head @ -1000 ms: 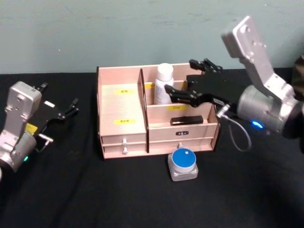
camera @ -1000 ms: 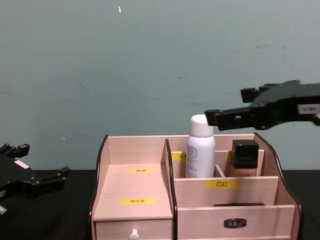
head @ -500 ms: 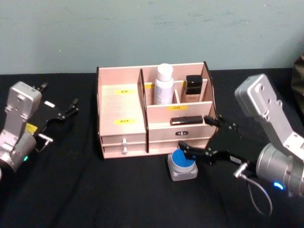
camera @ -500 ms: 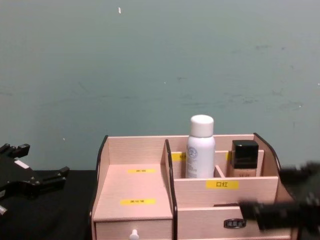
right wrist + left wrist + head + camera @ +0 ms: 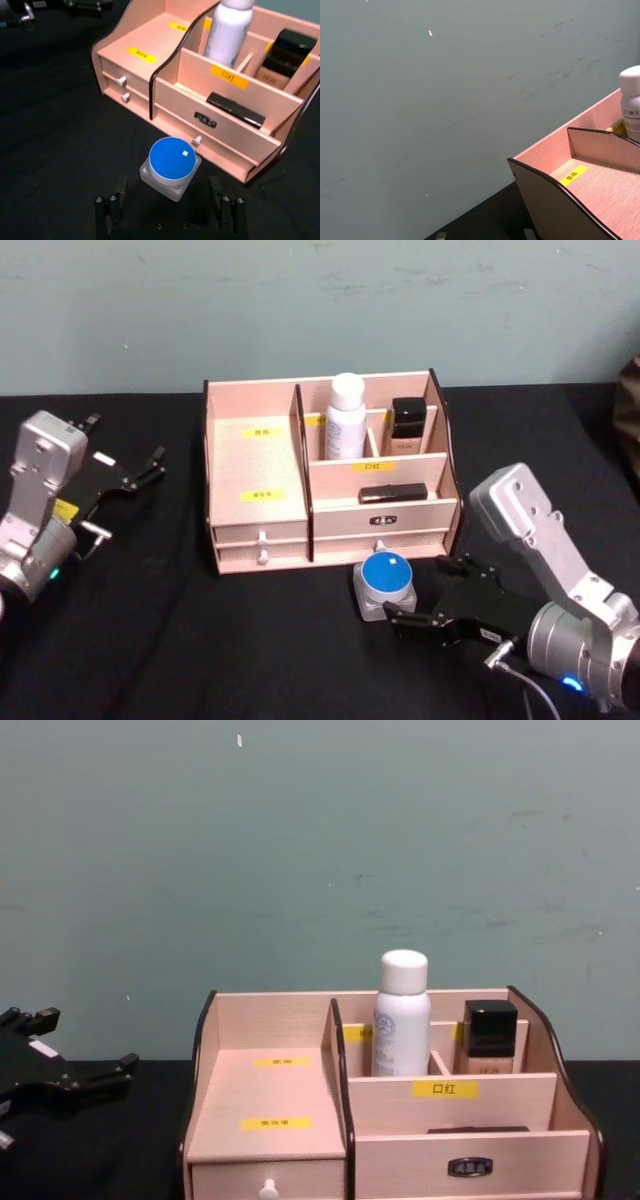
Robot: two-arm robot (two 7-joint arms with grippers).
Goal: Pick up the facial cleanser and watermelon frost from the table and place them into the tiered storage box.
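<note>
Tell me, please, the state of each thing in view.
tiered storage box: drawers shut.
white bottle: upright in a rear compartment.
black-capped bottle: upright in the next compartment.
black case: lying flat on the middle tier.
blue-lidded jar: on the table, lid on, ungripped.
right gripper: open, low beside the jar.
left gripper: open, parked at left.

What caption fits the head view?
Open right gripper sits beside the blue-lidded jar in front of the storage box; left gripper rests open at the left.
</note>
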